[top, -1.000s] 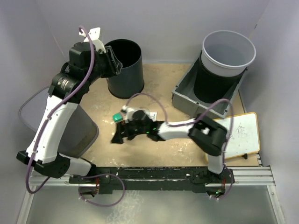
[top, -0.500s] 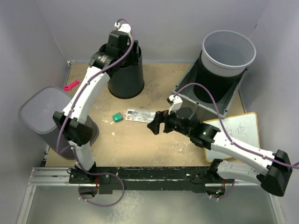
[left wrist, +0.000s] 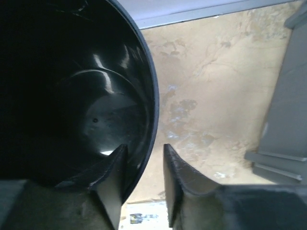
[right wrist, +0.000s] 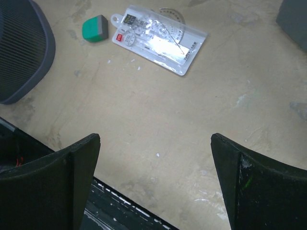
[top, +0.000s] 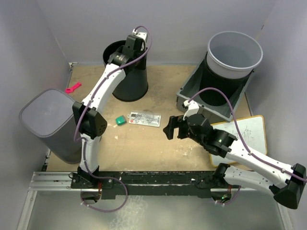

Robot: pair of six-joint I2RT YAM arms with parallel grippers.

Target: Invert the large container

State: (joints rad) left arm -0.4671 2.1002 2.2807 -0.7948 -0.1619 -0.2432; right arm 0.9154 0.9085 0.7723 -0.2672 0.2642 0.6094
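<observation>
Left wrist view tells me where I am: the grasp step. The left gripper (left wrist: 143, 148) straddles the rim of the black container (left wrist: 72, 96), one finger inside the wall and one outside. The fingers are slightly parted, and a sliver of table shows between the outer finger and the wall, so I judge they are not yet biting. The container stands on the table under this hand, mouth up, left of centre near the back of the top view (top: 132, 84).

Next I need to close firmly on the wall, lift, then roll the wrist so the mouth faces down. The wall is thin, smooth, glossy dark plastic, and the round tub widens slightly toward its base. I expect a rim pinch could slip or flex as the tub swings.

The right gripper (right wrist: 154, 139) hangs spread wide and empty. Beyond its fingertips lie a small green eraser (right wrist: 95, 27) and a flat, clear, shiny ruler packet (right wrist: 160, 42) on the scuffed tan table (right wrist: 158, 110).
</observation>
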